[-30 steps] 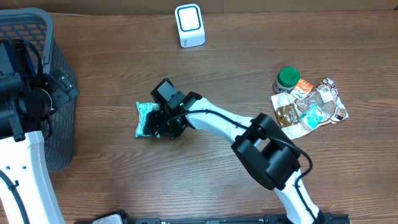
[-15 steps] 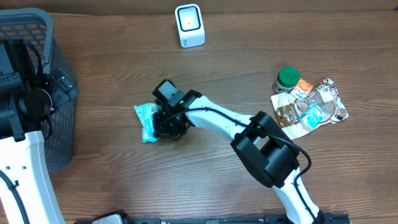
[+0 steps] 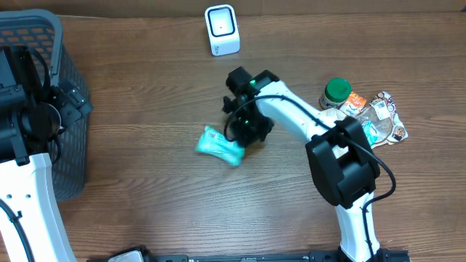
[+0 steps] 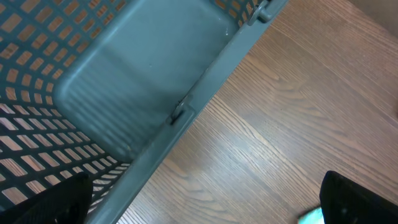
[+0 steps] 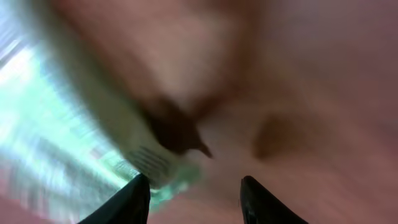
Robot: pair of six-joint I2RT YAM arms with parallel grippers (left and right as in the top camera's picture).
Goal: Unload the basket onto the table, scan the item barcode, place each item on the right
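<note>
Right jaws: the two fingertips stand apart in the wrist view, so we read them as open. The blur hides whether they touch anything.
Teal packet (image 3: 218, 145): it sits mid-tabletop, tilted and smeared with motion. Its right end is just beside the right jaws, and its pale edge is by one fingertip (image 5: 138, 198).
Left jaws: they are spread wide with nothing between them, over the basket (image 4: 186, 106) at the left edge.
Change: a second ago the packet lay further left with the right arm (image 3: 291, 116) stretched out to it. Now both have swung right and slightly farther, and the jaws have closed somewhat.
Scanner (image 3: 222, 29): white, upright at the far edge, well apart from the packet.
Meaning: we judge the item is being moved across mid-table and not yet presented. If the packet has slipped free, it needs a fresh grip.
Barcode: we cannot see it on the blurred wrapper.
Other goods: a green-lidded jar (image 3: 336, 91) and a heap of pouches (image 3: 368, 127) wait at the right.
</note>
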